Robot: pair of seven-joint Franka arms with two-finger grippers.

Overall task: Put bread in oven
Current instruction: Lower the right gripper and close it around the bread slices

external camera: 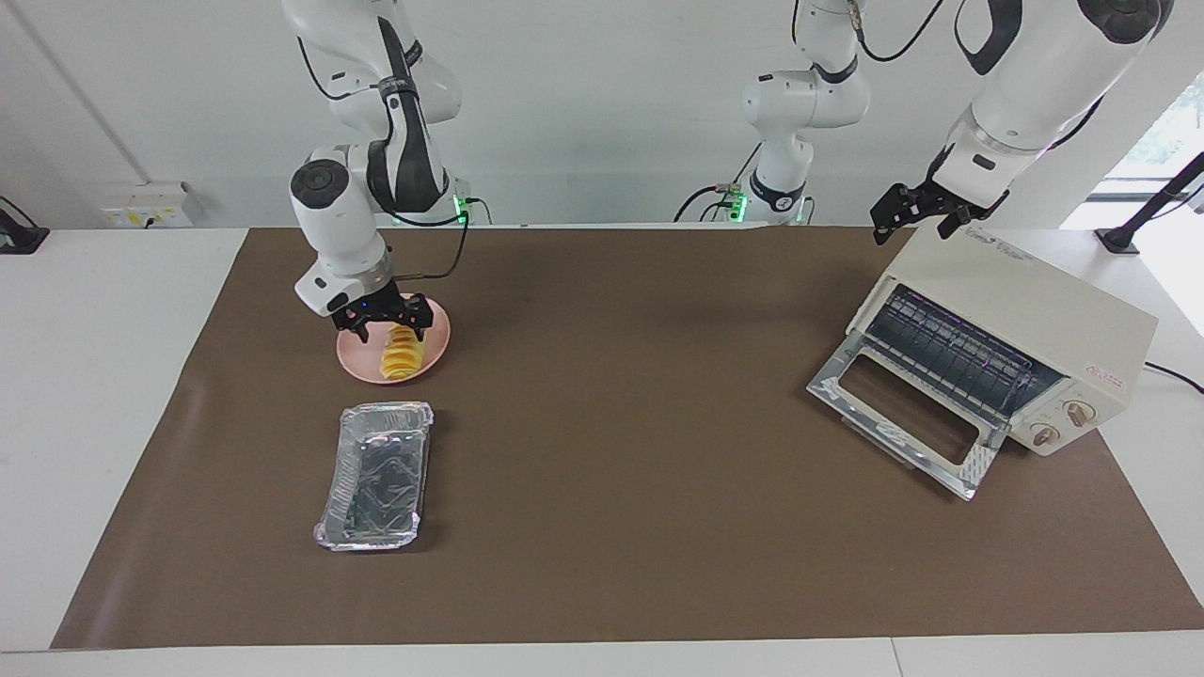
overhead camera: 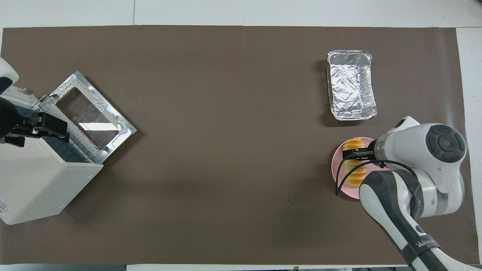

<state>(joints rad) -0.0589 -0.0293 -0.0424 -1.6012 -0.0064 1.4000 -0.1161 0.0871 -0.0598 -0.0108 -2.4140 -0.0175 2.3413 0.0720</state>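
Foil tray (external camera: 376,475); bread (external camera: 402,354) on plate (external camera: 436,349)

Facing view is taken from high up across the bench (external camera: 602,564), aimed at both robot bases. Overhead view is taken from above the robots' end, aimed steeply down and fwd. Same brown mat (overhead camera: 226,113) is covered by both, half a turn apart.

White table (external camera: 94,395) w/ brown mat (external camera: 611,489) over most of it; on mat: oven (external camera: 1011,343) at left arm's end, door dropped open, pink plate (external camera: 353,362) at right arm's end, & foil tray (external camera: 376,475) just beside plate, farther from robots.
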